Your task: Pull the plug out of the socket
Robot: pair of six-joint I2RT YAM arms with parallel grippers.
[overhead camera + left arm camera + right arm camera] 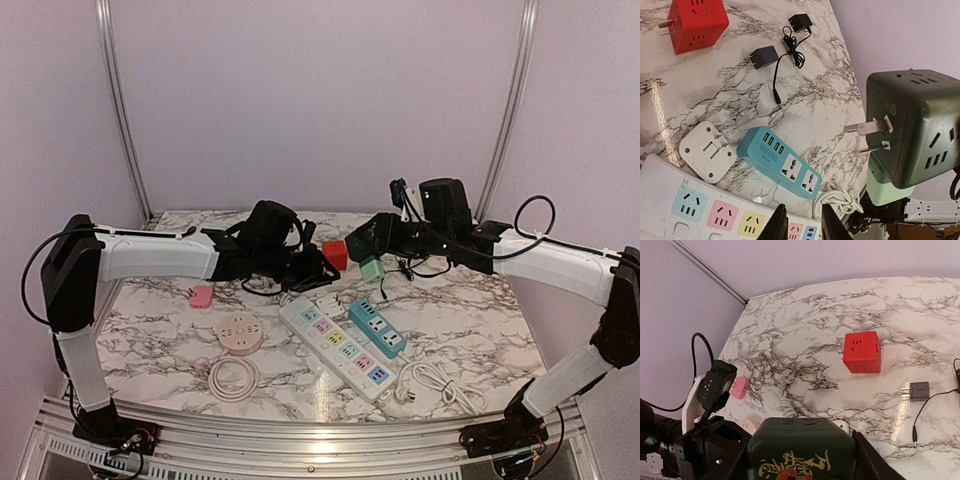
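My right gripper [366, 238] is shut on a dark green cube plug [372, 233], held above the table. In the right wrist view the cube [802, 447] fills the gap between my fingers [867, 460]. In the left wrist view the cube [912, 125] hangs at the right with two bare metal prongs [867, 127] pointing left, free of any socket. A light green cube socket [372, 270] sits just under it, also seen in the left wrist view [887, 187]; I cannot tell if they touch. My left gripper [322, 270] is open and empty over the white power strip [715, 212].
A red cube [334, 254], a blue socket strip [376, 328], a long white power strip [335, 345] and a round beige socket [238, 333] lie on the marble table. A pink plug [201, 296], white cords [232, 378] and black adapters [764, 56] lie around.
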